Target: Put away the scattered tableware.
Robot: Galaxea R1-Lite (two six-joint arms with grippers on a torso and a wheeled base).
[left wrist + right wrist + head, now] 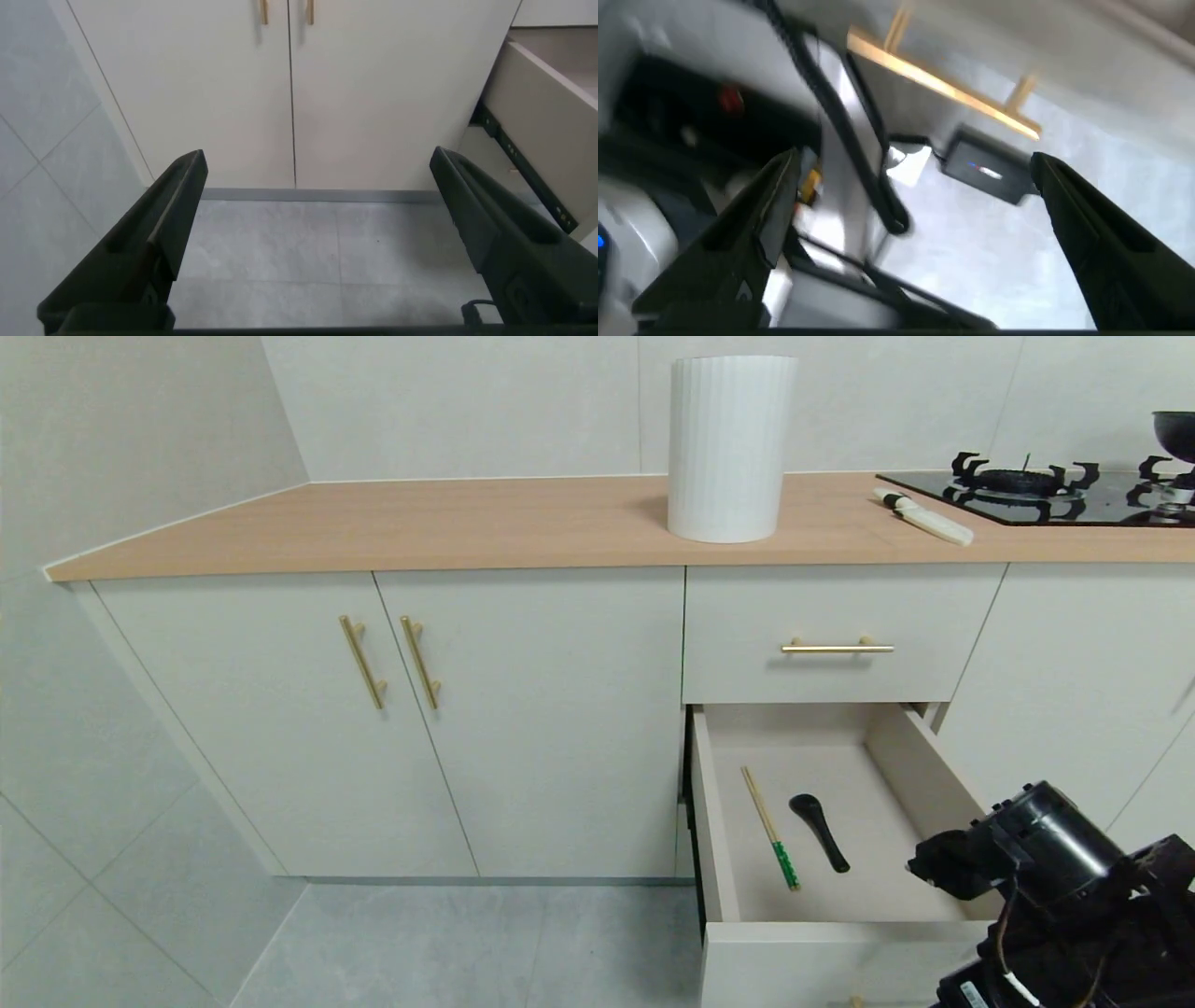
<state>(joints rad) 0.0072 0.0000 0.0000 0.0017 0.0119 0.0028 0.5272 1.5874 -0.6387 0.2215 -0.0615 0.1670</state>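
Note:
The lower drawer (711, 821) stands pulled out below the counter. Inside it lie a pair of wooden chopsticks with green ends (771, 828) and a black spoon (820, 831), side by side. A white knife with a black band (922, 516) lies on the wooden counter beside the stove. My right arm's wrist (1036, 859) hangs at the drawer's front right corner. The right gripper (913, 163) is open and holds nothing, with the drawer's gold handle (943, 82) in front of it. My left gripper (318, 159) is open and holds nothing, low over the floor facing the cabinet doors.
A tall white ribbed canister (728, 448) stands on the counter (420, 527). The black gas stove (1046, 490) sits at the right end. A closed drawer with a gold handle (836, 648) is above the open one. The drawer's side (542, 89) juts out beside the double cabinet doors (392, 709).

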